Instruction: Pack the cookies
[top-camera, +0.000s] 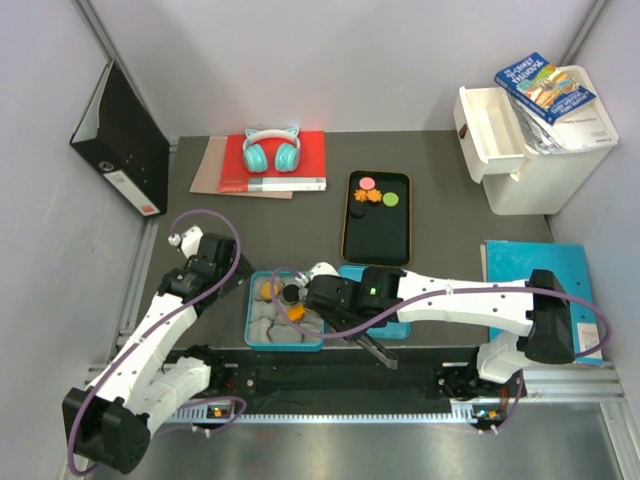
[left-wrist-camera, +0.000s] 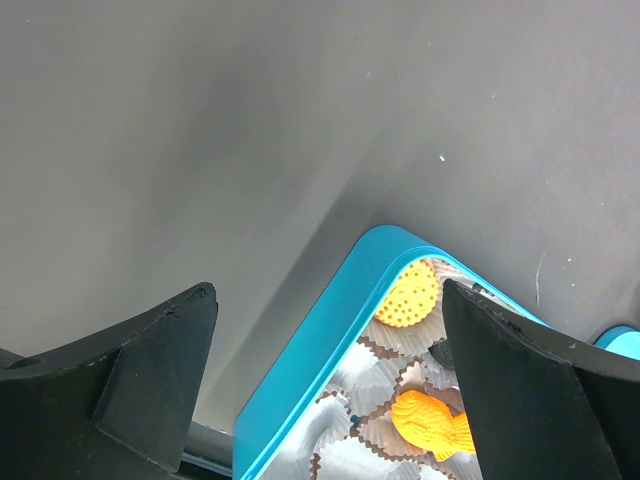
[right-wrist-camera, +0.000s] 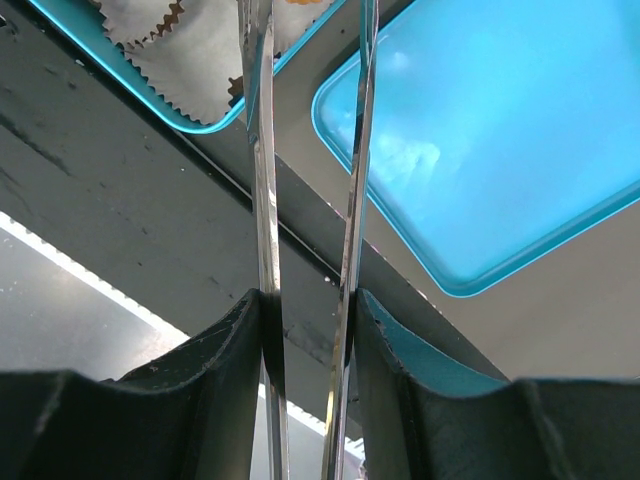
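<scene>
- The small coin-sized cookies, in pink, orange, green and black, lie clustered at the far end of a black rectangular tray. The near part of the tray is bare, which suggests the packing is well along.
- Others sit in the shallow blue tin, each in a white crinkled paper cup that keeps the pieces apart. Among them are a round dotted orange cookie and a fish-shaped orange cookie.
- The tin's blue lid lies just beside it on the grey counter, off so the cups can be reached.
- The right gripper is clamped on thin metal tongs, probably because the pieces are too small for its own fingers. The blades stand close together and their tips are out of view, so I cannot tell whether they carry a cookie.
- The left gripper hangs wide open and empty over the counter by the tin's corner, likely placed to steady the tin.
</scene>
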